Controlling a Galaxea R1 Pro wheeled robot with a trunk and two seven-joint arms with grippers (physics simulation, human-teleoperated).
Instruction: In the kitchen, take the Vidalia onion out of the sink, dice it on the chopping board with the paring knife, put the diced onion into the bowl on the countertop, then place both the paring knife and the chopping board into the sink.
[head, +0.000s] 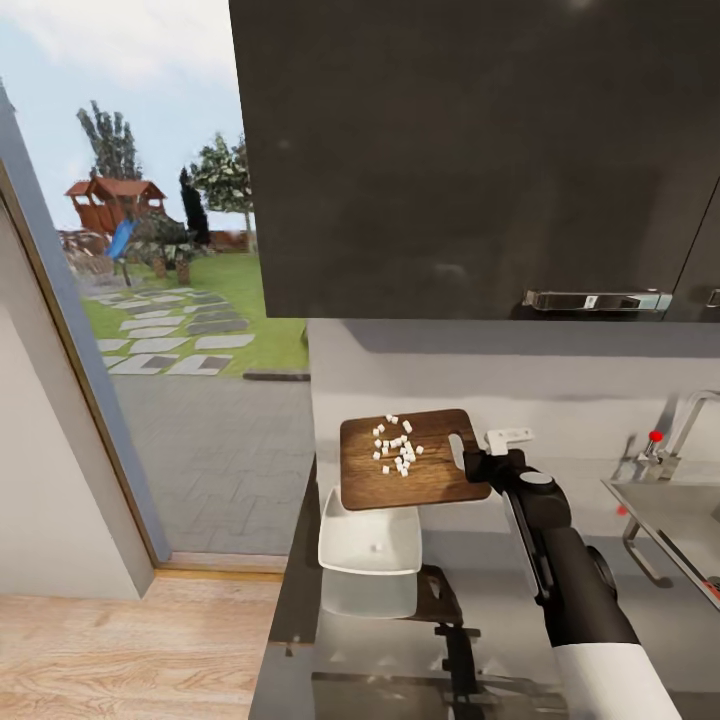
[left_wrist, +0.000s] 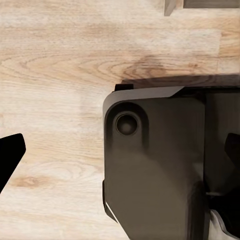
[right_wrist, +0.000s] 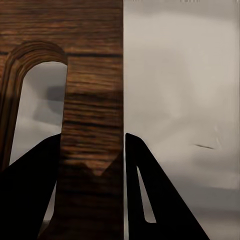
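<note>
My right gripper (head: 478, 462) is shut on the handle-slot end of the dark brown chopping board (head: 420, 480), holding it tilted in the air above the countertop (head: 500, 570). In the right wrist view its fingers (right_wrist: 150, 190) clamp the board's edge (right_wrist: 92, 100) beside the slot. Several white pieces of diced onion (head: 397, 452) lie on the board. The white bowl (head: 335, 530) stands just below the board's lower edge, with one onion piece (head: 377, 547) inside. The left gripper (left_wrist: 125, 150) hangs open over the wooden floor. The paring knife is out of view.
The steel sink (head: 670, 510) and its faucet (head: 690, 415) are at the right. A dark wall cabinet (head: 470, 150) hangs overhead. The countertop ends at the left beside a wide window (head: 170, 300) onto a garden. The robot's dark base (left_wrist: 160, 170) sits under the left gripper.
</note>
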